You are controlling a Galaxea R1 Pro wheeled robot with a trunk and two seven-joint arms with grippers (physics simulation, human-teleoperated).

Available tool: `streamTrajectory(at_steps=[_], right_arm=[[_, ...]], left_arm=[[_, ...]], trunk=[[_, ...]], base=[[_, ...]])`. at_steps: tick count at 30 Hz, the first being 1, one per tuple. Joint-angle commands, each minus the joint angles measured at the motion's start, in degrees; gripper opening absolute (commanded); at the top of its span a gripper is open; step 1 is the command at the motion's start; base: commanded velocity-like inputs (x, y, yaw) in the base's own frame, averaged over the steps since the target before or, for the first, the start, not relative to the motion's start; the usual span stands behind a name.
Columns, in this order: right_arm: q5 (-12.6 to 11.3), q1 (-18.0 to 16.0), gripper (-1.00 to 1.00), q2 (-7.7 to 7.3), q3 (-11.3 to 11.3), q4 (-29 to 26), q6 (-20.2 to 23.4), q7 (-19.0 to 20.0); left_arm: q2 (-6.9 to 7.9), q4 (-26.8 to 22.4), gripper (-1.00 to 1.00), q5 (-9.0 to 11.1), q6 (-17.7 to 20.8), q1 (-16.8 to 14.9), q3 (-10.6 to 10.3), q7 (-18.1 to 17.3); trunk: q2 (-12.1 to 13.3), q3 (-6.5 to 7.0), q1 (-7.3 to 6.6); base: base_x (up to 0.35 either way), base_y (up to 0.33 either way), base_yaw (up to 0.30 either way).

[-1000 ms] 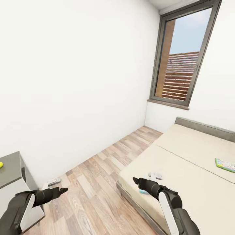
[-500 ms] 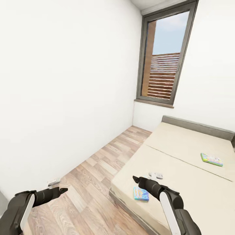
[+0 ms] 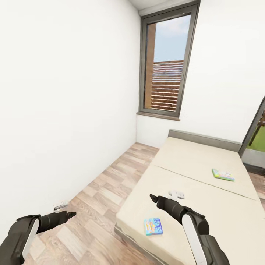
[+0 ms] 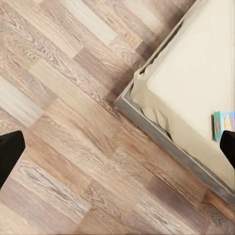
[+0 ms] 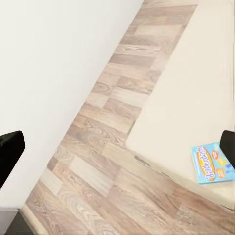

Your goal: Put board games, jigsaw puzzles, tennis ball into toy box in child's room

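While both empty grippers hang wide open, I should roll closer and square up to the bright blue board game [image 3: 153, 226] near the cream bed's [image 3: 206, 206] corner.

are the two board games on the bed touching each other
Apart. The head view shows the near board game by the bed's front corner and the far board game up by the headboard, with a wide stretch of bare cream mattress between them.

White walls [image 3: 73, 92], plank floor [image 3: 99, 206], grey-framed window [image 3: 167, 62]
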Motion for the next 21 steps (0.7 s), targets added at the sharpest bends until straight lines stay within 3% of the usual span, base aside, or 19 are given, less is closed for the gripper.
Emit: streamTrajectory(at_steps=[1, 10, 21], right_arm=[[-0.1, -0.1, 1.00, -0.01, 0.0, -0.1, 0.3, 0.1], [-1.0, -0.1, 1.00, -0.68, -0.1, -0.1, 0.3, 0.1], [-1.2, -0.1, 1.00, -1.36, -0.1, -0.1, 0.3, 0.1]], left_arm=[[0.01, 0.0, 1.00, 0.2, 0.4, 0.0, 0.1, -0.1], [0.05, -0.1, 1.00, 0.2, 0.4, 0.0, 0.1, -0.1], [0.20, -0.1, 1.00, 0.2, 0.4, 0.0, 0.1, -0.1]], trunk=[[-0.1, -0.14, 0.06], [-0.1, -0.14, 0.06], [-0.1, -0.14, 0.06]], base=[[0.235, 0.129, -0.285], [0.193, 0.088, -0.285], [0.038, 0.011, -0.285]])
